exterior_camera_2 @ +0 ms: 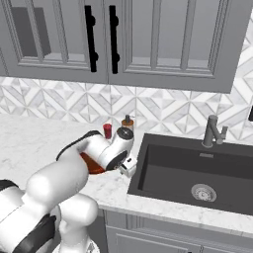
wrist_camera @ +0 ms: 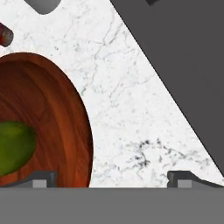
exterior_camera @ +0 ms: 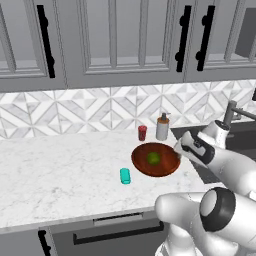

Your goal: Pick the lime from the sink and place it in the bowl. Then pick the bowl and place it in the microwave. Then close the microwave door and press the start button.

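Yellow-green lime [exterior_camera: 153,158] lies inside the wooden bowl [exterior_camera: 165,168] on the marble counter [exterior_camera: 60,175], so the first placing looks done and picking up the bowl comes next. That calls for one finger inside the rim. The gripper [wrist_camera: 111,179] hovers over the bowl's sink-side rim, jaws wide apart and empty, arm bent low, sink [exterior_camera_2: 197,173] beyond it.

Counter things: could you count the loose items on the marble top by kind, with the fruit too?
Bowl: 1, the wooden bowl
Fruit: 1, the lime lying inside that bowl
Cups: 2, a red cup and a teal cup on its side
Soap dispenser: 1, the soap dispenser
Total: 5
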